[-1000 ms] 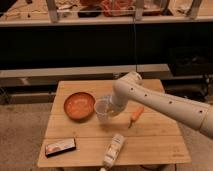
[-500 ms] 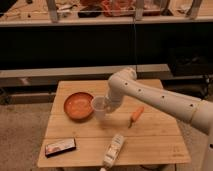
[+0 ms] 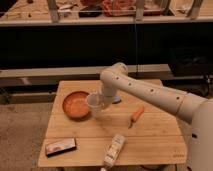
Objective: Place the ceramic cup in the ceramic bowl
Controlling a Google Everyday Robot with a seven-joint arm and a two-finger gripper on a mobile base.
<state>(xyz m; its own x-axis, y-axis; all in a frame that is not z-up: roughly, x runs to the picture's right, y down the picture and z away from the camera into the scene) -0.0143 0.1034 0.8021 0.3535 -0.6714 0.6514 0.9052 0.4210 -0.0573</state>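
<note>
The ceramic cup (image 3: 94,104), small and pale, is held in my gripper (image 3: 102,101) just to the right of the ceramic bowl (image 3: 75,105). The cup's left side is at the bowl's right rim. The bowl is orange-red with a paler inside and sits on the left part of the wooden table (image 3: 150,142). My white arm (image 3: 150,92) reaches in from the right and bends down to the cup. The gripper is shut on the cup.
An orange carrot-like piece (image 3: 136,115) lies right of the cup. A white labelled bottle (image 3: 114,149) lies on its side near the front edge. A dark flat packet (image 3: 60,146) lies at the front left. A shelf with clutter runs behind the table.
My gripper has carried the cup to the left, from the table's middle to the bowl's right rim. The bowl, bottle, packet and carrot have not moved.
</note>
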